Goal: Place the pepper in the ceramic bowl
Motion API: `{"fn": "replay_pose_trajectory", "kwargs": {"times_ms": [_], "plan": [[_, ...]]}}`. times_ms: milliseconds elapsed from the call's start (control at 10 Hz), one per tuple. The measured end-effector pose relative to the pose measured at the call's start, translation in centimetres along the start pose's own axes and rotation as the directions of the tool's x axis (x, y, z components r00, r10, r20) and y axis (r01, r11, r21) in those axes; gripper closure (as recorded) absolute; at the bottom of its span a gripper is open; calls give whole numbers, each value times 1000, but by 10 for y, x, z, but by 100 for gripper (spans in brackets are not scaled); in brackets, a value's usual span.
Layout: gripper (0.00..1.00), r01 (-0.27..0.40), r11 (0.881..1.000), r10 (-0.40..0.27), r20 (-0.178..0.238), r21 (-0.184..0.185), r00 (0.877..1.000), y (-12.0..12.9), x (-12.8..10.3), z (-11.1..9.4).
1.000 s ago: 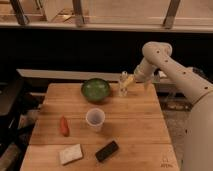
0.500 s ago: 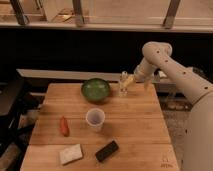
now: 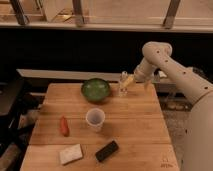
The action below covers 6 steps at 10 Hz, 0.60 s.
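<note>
Over the wooden table (image 3: 135, 127) the tool (image 3: 123, 88) hangs open, empty, beside the ceramic bowl (image 3: 95, 90).

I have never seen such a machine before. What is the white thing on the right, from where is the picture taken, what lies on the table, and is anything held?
The white thing is a robot arm that reaches in from the right. At its end is the gripper, a hand with two fingers. It hangs open over the far edge of the wooden table, just right of the green bowl, and it holds nothing.

There is only one view. Its camera looks down at the table from the near side. Where the camera is mounted does not show.

On the table, the bowl stands at the back and a white cup in the middle. A red-orange pepper lies at the left. In front lie a pale sponge and a small black block. The pepper is not yet in the bowl.
</note>
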Motion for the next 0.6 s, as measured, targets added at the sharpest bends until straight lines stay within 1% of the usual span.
{"fn": "replay_pose_trajectory", "kwargs": {"times_ms": [100,200,300,400,500,600], "plan": [[20,31,1000,-31,10,-3,999,11,-3,-6],[20,92,996,-92,18,3,996,33,-6,-10],[20,137,991,-137,22,8,990,50,-7,-11],[20,187,982,-187,24,8,982,71,-8,-10],[20,258,966,-258,28,6,966,102,-7,-8],[20,314,949,-314,30,9,949,126,-4,-5]]}}
